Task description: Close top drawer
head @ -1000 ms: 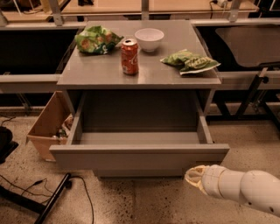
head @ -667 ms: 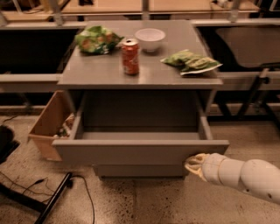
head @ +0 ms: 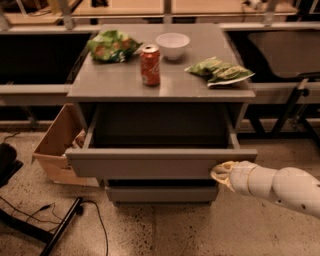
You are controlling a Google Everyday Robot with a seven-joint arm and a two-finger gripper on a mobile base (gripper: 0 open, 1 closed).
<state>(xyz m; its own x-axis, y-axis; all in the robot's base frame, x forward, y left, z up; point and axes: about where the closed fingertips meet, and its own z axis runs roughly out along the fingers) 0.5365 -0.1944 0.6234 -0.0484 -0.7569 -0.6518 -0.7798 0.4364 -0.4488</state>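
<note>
gripper (head: 218,173) touching open top drawer (head: 150,162) front

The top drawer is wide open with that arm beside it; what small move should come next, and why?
Probably a straight push toward the cabinet. The top drawer stands pulled far out, its grey inside showing, and the pincer sits at the right end of its front panel, seemingly touching it, so a shove from there should slide it in.

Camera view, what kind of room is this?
Probably a lab or workshop: benches behind, cables on the speckled floor, a cardboard box. The tool sits at the right front of the open top drawer.
</note>
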